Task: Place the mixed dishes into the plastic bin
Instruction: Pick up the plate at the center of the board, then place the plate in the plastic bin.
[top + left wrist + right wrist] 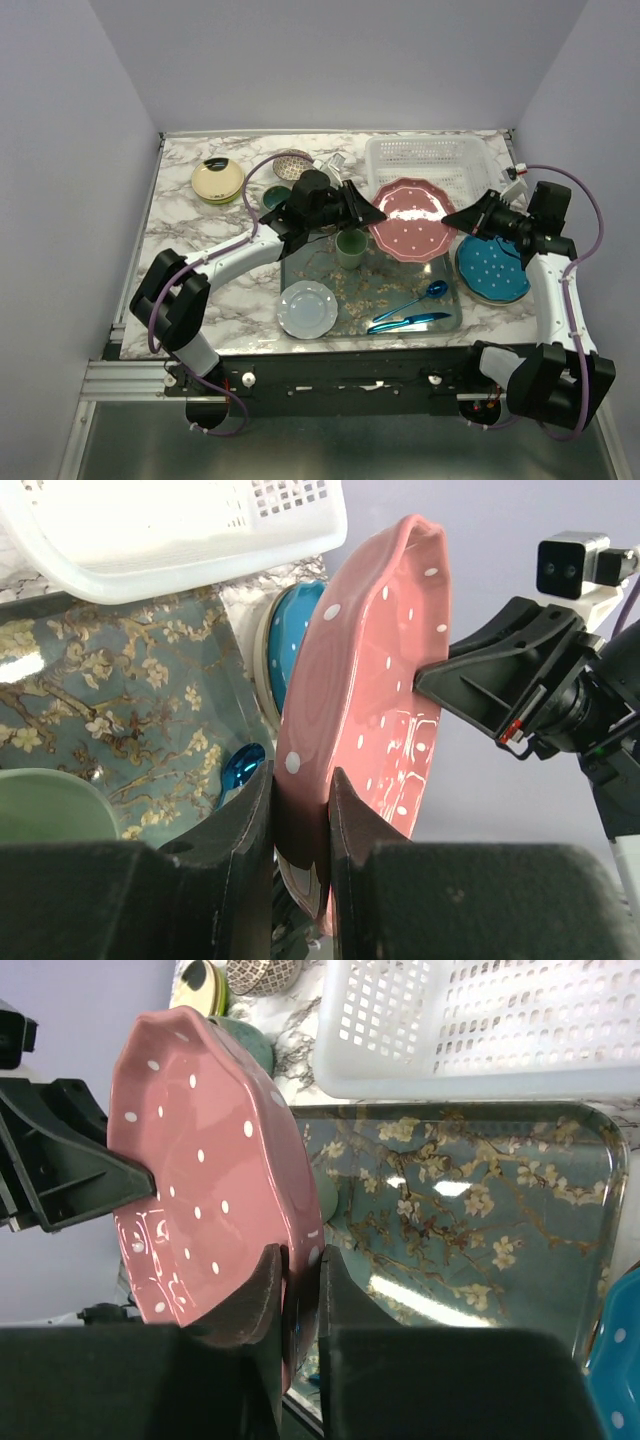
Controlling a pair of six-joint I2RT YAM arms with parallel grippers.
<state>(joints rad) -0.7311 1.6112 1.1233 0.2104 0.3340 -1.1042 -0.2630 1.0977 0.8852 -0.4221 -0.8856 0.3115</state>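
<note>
You have the pink plate [412,220], white-dotted, gripped from both sides over the far right corner of the blossom-patterned tray [400,285]. Your left hand [375,213] is clamped on the plate's left rim. In the left wrist view its two fingers [250,820] pinch the edge between them. Your right hand [450,218] is clamped on the opposite rim, and the right wrist view shows its fingers [262,1285] closed on either side of that edge. Each wrist camera also shows the other hand's black tip meeting the plate from across.

The white bin [425,142] sits on the table [200,260] just beyond the tray's far right corner. Its near wall is right behind the plate, and no dish shows through its lattice floor.

The teal dotted plate [492,268] lies on the table just off the tray's right side, under your right arm. A pale plate [308,309] rests at the tray's near left corner, overlapping its edge. A green cup [350,248] stands upright on the tray near its far left. A blue spoon [420,298] and a blue knife [405,322] lie on the tray's near right part.

Beyond the tray's far left corner sit the dark mug [277,197] and, farther back, the speckled bowl [292,162]. The cream plate [218,180] lies well to the left of the tray, toward the table's far side, with something dark on it that you cannot make out.
</note>
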